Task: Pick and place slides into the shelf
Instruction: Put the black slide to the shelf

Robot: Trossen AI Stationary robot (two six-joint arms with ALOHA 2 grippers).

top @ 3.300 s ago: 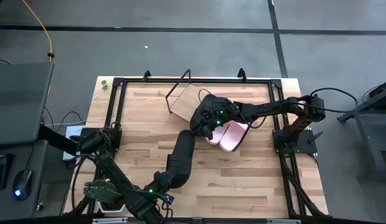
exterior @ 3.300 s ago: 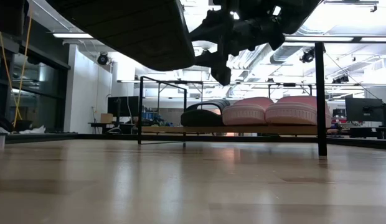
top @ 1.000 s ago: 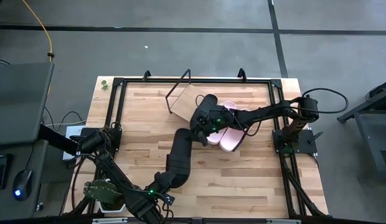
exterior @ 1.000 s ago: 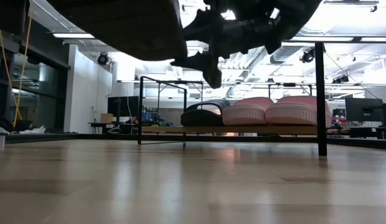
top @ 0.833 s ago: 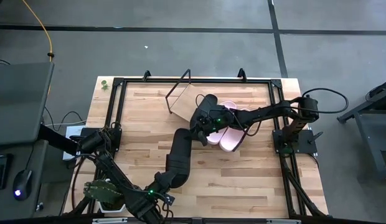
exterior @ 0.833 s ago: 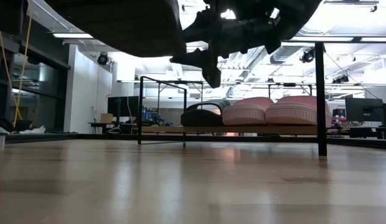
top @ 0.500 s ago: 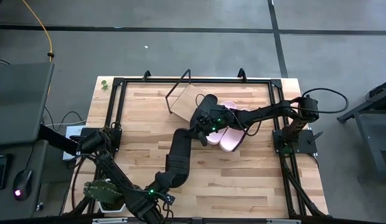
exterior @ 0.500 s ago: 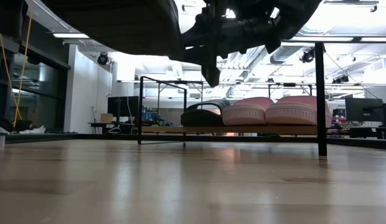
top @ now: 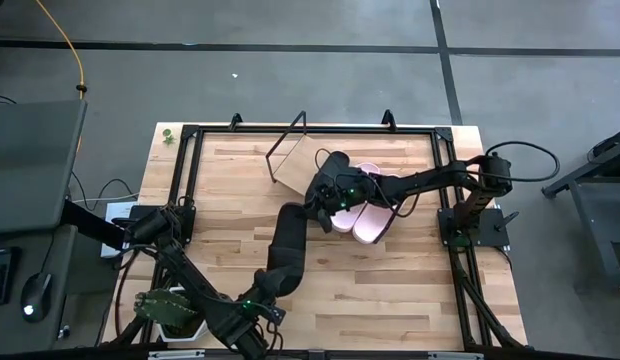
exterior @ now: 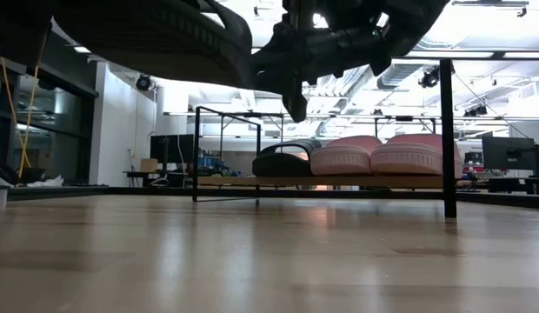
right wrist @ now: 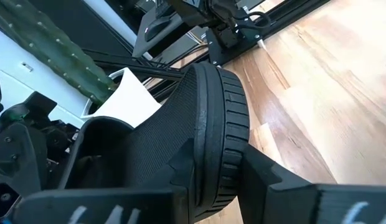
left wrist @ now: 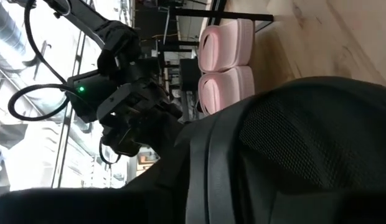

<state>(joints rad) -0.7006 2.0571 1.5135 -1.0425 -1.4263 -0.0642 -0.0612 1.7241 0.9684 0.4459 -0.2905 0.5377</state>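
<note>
Black slide point(top: 288, 238) mid-frame in high view, above bench point(top: 390, 290), heel at shelf point(top: 290, 165). Right gripper point(top: 320, 212) jaws clamp its edge. Left gripper point(top: 252, 305) apparently holds toe; jaws hidden, cannot tell.

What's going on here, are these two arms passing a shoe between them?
It looks like it. The left gripper holds a black sandal up off the table by one end, and the right gripper is at its other end, beside the shelf. The right one has gripped it too. Two pink sandals and another black one already sit on the shelf.
</note>
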